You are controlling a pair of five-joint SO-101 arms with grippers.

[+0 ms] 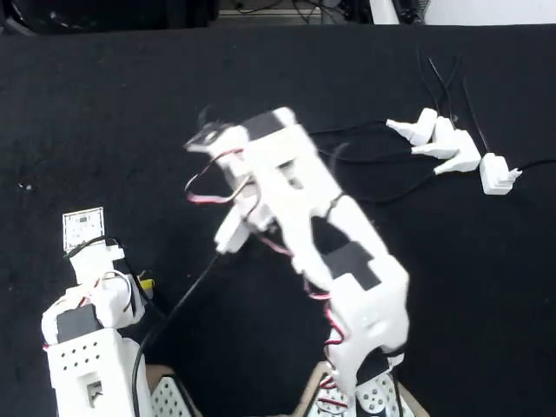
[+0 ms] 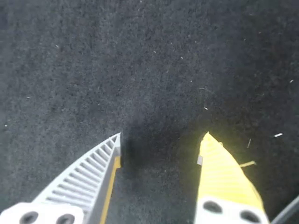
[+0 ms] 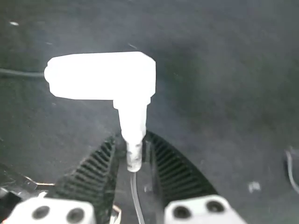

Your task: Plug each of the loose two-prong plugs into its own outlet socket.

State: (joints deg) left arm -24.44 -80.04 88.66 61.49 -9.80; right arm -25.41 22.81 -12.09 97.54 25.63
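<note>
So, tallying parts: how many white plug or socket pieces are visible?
At least 5: one plug in the right gripper's fingers, four pieces clustered at the table's far right; the arm may hide more.

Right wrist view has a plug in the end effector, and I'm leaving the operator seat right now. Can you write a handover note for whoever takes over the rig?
Left end effector: open, empty, over bare black mat, arm folded at the table's near left.
Right end effector: shut on the white plug, gripped at the neck where its cable leaves.
A cluster of white plug and socket pieces lies at the far right with black cables.
Done: one plug grasped.
Left: set it down. I cannot tell whether any pieces in the cluster are already joined.
</note>
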